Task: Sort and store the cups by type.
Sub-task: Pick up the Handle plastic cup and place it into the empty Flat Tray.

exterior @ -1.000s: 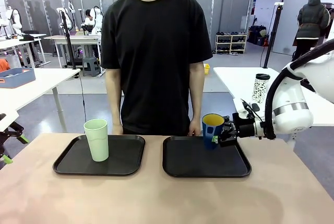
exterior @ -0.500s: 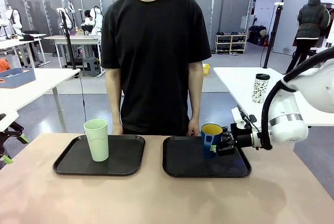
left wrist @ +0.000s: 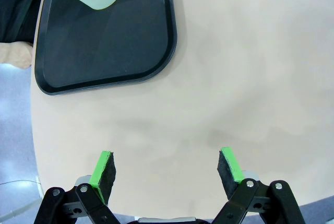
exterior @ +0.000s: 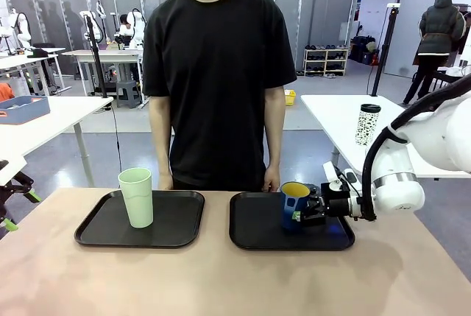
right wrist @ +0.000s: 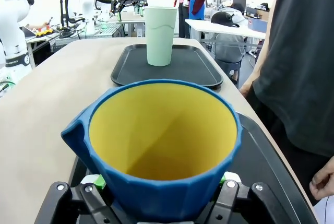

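Observation:
The dark blue mug [exterior: 294, 204] with its yellow inside stands upright at about the middle of the right black tray [exterior: 257, 235]. My right gripper [exterior: 309, 211] is shut on its side, coming in from the right. Whether the mug's base touches the tray I cannot tell. In the right wrist view the mug [right wrist: 162, 140] sits between the green pads [right wrist: 93, 182] of the right gripper [right wrist: 162, 185]. The pale green tumbler [exterior: 136, 197] stands upright on the left black tray [exterior: 176, 227]. My left gripper [left wrist: 167, 164] hangs open over bare table, near that tray's corner [left wrist: 156, 62].
A person in a black shirt stands at the far edge, a hand [exterior: 272, 182] just behind the right tray. A white speckled cup [exterior: 367, 124] stands on a side table at the right. Bare tabletop [exterior: 221, 279] stretches in front of both trays.
My right gripper has carried the blue mug down and a little to the left, from above the tray's back edge to low on the right tray. The tumbler has stayed put.

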`<state>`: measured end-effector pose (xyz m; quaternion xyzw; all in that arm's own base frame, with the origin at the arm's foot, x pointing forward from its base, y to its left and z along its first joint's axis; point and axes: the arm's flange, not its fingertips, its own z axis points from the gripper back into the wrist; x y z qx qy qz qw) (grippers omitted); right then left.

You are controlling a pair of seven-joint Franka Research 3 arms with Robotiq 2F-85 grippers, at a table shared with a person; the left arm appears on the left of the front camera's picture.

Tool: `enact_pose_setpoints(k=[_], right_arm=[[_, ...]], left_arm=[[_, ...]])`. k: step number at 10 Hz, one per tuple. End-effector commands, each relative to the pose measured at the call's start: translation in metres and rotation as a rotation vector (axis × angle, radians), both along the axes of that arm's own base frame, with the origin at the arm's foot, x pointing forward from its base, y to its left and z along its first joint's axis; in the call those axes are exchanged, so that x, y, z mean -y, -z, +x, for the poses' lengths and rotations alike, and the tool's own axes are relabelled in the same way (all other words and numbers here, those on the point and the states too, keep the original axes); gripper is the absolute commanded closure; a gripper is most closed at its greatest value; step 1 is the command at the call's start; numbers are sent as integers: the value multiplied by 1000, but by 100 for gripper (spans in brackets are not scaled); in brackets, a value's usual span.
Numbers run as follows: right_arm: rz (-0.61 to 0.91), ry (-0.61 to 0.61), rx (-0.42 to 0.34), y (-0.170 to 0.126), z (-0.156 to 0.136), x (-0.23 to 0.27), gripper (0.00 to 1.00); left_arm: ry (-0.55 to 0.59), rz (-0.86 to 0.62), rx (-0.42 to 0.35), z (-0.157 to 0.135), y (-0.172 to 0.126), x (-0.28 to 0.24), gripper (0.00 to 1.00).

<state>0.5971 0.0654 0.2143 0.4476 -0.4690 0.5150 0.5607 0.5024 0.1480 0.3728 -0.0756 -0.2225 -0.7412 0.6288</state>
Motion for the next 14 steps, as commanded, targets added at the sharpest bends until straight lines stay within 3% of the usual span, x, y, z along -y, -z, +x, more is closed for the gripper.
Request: enact_pose_setpoints(k=[1, 4, 5, 6, 7, 14], right_arm=[[13, 8, 18, 5, 8, -4, 26], [7, -2, 12, 12, 8, -6, 26], [5, -4, 11, 11, 7, -5, 6], [-7, -13, 9, 10, 6, -5, 6], [-8, -16, 5, 10, 6, -5, 0], [-14, -27, -34, 4, -2, 10, 0]], left_arm=[[8, 1, 7, -1, -1, 0, 0], [8, 1, 7, -1, -1, 0, 0], [8, 1, 7, -1, -1, 0, 0], [8, 1, 7, -1, -1, 0, 0], [8, 1, 7, -1, -1, 0, 0], [8, 1, 7, -1, -1, 0, 0]])
